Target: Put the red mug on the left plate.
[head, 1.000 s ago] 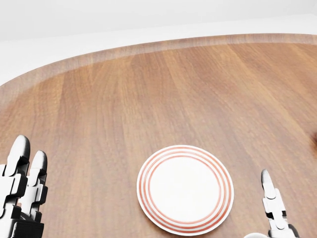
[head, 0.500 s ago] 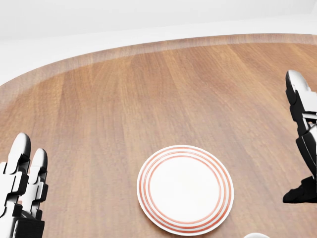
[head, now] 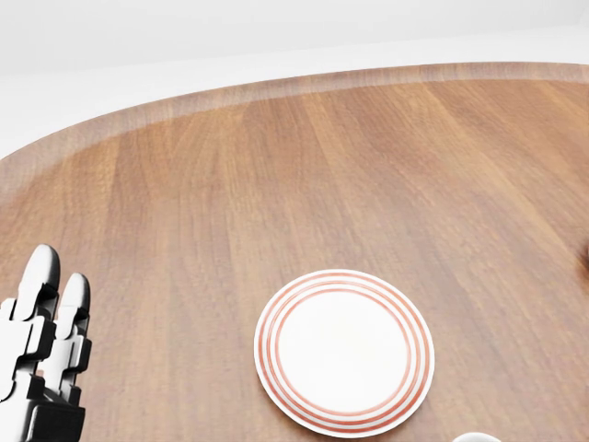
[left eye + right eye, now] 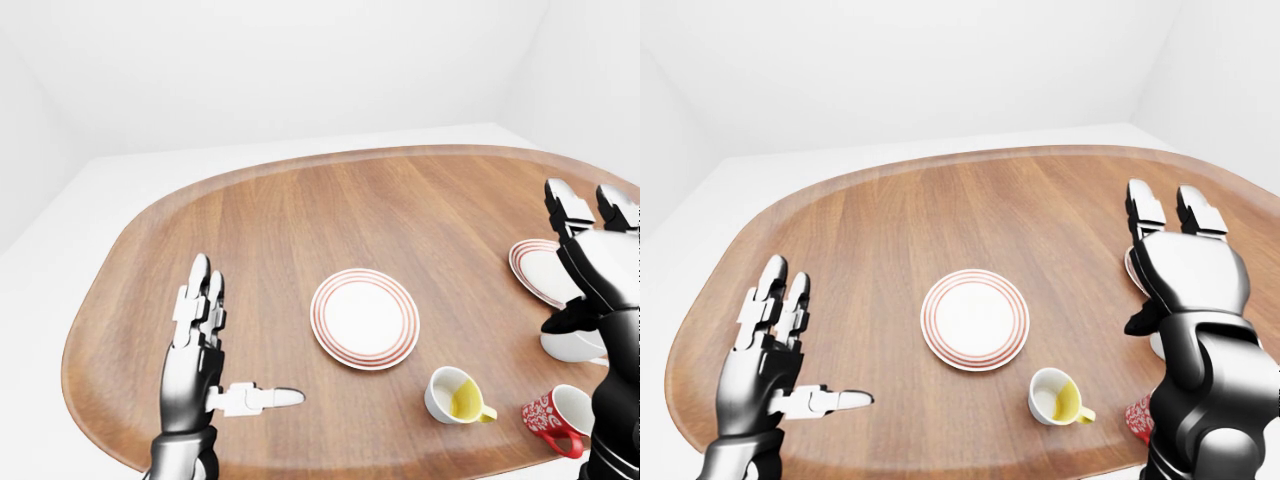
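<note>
While both arms are raised over the rounded wooden surface (image 4: 300, 220), nothing is held or touched by either. Left robot hand (image 4: 200, 350): fingers straight and spread, thumb stuck out sideways toward the view's right, palm clear of the wood. Right robot hand (image 4: 1185, 265): fingers upright and apart, seen from its back, hovering over the right side of the surface and not closed on anything.

Counted in the left-eye view: two plates, three cups. White round plate with red concentric rim rings (image 4: 365, 318) is near the middle, nothing on it. Second red-ringed white plate (image 4: 540, 270) is at the right, partly hidden behind the right robot hand. White mug with yellow inside and yellow handle (image 4: 455, 395) is below and right of the middle plate, upright. Plain white cup (image 4: 572, 344) is seen just under the right robot hand; contact cannot be told.

Red mug with white pattern and white interior (image 4: 553, 415) sits at the bottom right, near the surface edge, right of the yellow-lined mug, upright so the opening faces up, handle toward the bottom. It is well apart from the middle plate.
</note>
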Controlling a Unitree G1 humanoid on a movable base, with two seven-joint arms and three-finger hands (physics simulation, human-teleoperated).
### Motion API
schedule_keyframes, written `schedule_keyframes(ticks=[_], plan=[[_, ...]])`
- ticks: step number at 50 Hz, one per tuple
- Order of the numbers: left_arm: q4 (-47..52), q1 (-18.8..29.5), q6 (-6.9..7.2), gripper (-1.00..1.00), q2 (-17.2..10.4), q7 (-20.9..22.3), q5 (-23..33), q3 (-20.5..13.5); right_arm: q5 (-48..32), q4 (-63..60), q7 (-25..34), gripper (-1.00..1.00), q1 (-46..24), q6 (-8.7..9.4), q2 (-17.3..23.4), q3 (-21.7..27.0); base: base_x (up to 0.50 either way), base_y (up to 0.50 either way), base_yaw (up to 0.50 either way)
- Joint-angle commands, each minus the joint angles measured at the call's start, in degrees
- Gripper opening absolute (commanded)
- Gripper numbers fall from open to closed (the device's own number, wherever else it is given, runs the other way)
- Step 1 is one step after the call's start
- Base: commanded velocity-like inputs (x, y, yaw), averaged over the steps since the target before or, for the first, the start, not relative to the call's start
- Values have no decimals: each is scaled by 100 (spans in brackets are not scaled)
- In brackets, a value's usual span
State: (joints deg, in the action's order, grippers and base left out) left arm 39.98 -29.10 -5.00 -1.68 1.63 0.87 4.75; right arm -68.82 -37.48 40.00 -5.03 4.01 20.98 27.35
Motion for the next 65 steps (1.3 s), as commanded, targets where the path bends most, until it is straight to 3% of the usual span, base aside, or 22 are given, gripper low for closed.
schedule_keyframes(ticks=[1, 6, 7, 10, 16, 24, 32, 40, 48, 65], plan=[[-94, 114, 0, 100, -7, -43, 57, 49, -293, 478, 0, 100, 361, -209, -179, 230, 0, 0, 0], [-66, 81, 0, 100, -35, -62, 62, 76, -261, 506, 0, 100, 419, -209, -225, 237, 0, 0, 0], [-86, 102, 0, 100, -33, -66, 50, 69, 763, -22, 0, 100, 1112, -573, 63, 1410, 0, 0, 0], [-105, 131, 0, 100, -36, -86, 94, 111, 1079, 142, 0, 100, 1141, -901, -10, 1860, 0, 0, 0], [-131, 170, 0, 100, -67, -121, 122, 158, 1423, 97, 0, 100, 1410, -901, -297, 2404, 0, 0, 0], [-139, 178, 0, 100, -83, -137, 118, 167, 1423, 219, 0, 100, 1707, -901, -544, 2632, 0, 0, 0], [-156, 209, 0, 100, -92, -155, 153, 204, 1558, 294, 0, 100, 1973, -901, -736, 3197, 0, 0, 0], [-181, 232, 0, 100, -107, -179, 177, 237, 1397, 585, 0, 100, 1912, -901, -717, 3146, 0, 0, 0], [-203, 256, 0, 100, -117, -198, 190, 255, 846, 1533, 0, 100, 1749, -901, -310, 2827, 0, 0, 0], [-192, 279, 0, 100, -129, -229, 223, 290, 1105, 3006, 0, 100, 1937, -901, 133, 2878, 0, 0, 0]])
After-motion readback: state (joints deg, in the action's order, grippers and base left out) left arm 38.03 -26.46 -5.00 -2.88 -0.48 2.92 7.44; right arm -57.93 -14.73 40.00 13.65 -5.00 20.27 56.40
